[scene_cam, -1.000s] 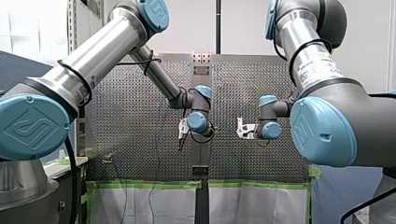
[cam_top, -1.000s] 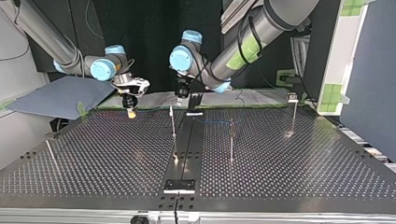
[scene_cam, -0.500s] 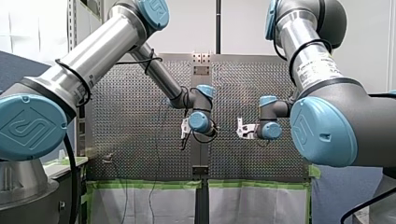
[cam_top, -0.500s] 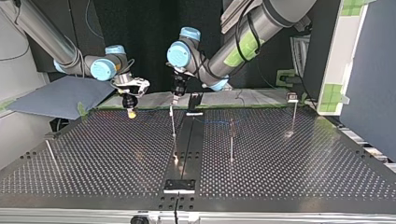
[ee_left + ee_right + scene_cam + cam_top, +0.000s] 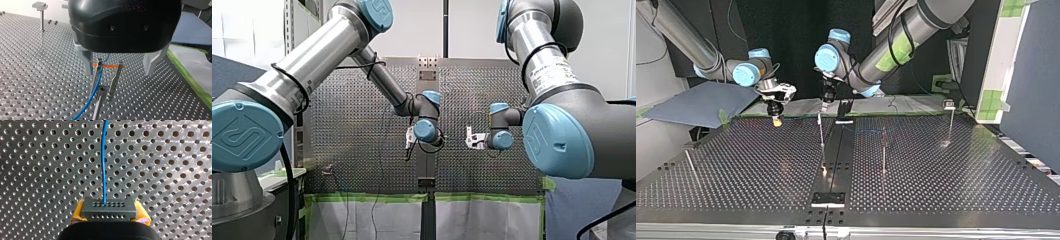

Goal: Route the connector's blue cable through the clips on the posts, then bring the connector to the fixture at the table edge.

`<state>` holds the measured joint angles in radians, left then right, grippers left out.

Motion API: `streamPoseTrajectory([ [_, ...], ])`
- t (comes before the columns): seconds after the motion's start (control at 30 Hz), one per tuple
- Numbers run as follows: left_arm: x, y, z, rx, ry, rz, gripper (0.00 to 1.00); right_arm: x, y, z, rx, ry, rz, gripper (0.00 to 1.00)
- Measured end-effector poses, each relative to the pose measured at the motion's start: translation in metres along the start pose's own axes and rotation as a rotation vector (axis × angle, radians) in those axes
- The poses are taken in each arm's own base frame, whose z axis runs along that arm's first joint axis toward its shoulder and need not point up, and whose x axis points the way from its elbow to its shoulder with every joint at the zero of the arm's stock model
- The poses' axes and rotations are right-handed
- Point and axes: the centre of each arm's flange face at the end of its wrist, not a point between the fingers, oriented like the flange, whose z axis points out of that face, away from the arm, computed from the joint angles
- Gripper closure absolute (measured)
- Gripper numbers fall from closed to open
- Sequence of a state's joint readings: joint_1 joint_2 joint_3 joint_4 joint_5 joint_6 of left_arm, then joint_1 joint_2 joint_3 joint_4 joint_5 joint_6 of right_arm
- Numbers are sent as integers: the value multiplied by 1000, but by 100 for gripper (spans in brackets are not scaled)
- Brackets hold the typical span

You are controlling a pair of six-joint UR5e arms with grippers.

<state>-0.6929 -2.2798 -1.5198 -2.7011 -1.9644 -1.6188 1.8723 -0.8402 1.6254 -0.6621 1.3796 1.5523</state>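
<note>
My left gripper (image 5: 118, 72) shifted over the wire clip (image 5: 113, 81), spread (right gripper (image 5: 109, 214) pinches the perforated connector (image 5: 108, 208))

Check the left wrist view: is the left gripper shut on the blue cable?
No: the left gripper stands open, the blue cable untouched between its jaws.

Embossed logo on blue joint cap (image 5: 244, 137), arm label (image 5: 554, 75) unreadable
</note>
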Motion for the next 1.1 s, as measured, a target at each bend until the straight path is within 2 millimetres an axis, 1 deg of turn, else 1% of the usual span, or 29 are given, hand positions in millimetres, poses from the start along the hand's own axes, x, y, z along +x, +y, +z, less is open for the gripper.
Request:
streamPoseTrajectory([
  [0.23,0,0,-1,-1,4,3,2,0,0,0,1,1,1,100],
  [0.33,-2,-1,-5,0,5,5,2,-1,0,0,1,-2,2,100],
  [0.5,-9,-1,-20,6,2,5,2,-1,1,-1,0,-9,4,100],
  [0.73,-18,4,-45,8,14,9,2,-2,1,-1,0,-12,5,100],
  [1.1,-37,9,-72,9,-54,-83,2,-3,-2,-1,10,-13,16,100],
])
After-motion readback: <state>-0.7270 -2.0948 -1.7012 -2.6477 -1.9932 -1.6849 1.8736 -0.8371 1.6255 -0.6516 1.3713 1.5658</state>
